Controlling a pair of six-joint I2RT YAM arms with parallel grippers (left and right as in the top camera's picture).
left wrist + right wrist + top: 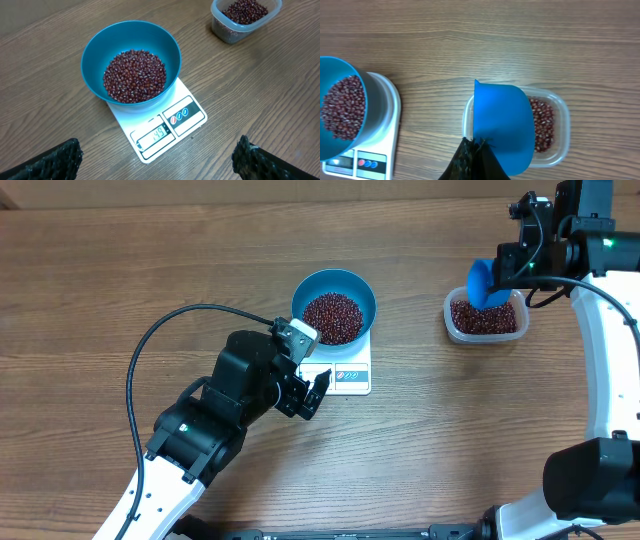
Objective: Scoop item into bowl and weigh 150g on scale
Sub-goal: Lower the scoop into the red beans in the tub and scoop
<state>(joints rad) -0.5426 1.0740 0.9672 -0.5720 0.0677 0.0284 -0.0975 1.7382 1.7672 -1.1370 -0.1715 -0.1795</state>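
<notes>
Beans: a good heap sits in the bowl, covering the bottom and well below the rim. The bowl stands on the scale, at its 12 o'clock end, with the display strip at 6 o'clock. In the left wrist view the display looks like 149, though the digits are small, so read it yourself.

Judgement: the scooping is nearly done. You're about a gram short of target, so a few beans at most are left to add.

Tub: at 3 o'clock from the bowl and well apart, with beans left in it.

Scoop: held over the tub, tilted, and apparently clear of the beans. You can't tell whether it carries any.

Right gripper: clamped tight on the scoop's handle.

Left gripper: at 7 o'clock from the bowl, just beside the scale's display edge. Its jaws are spread wide, holding nothing and touching nothing you can see.
</notes>
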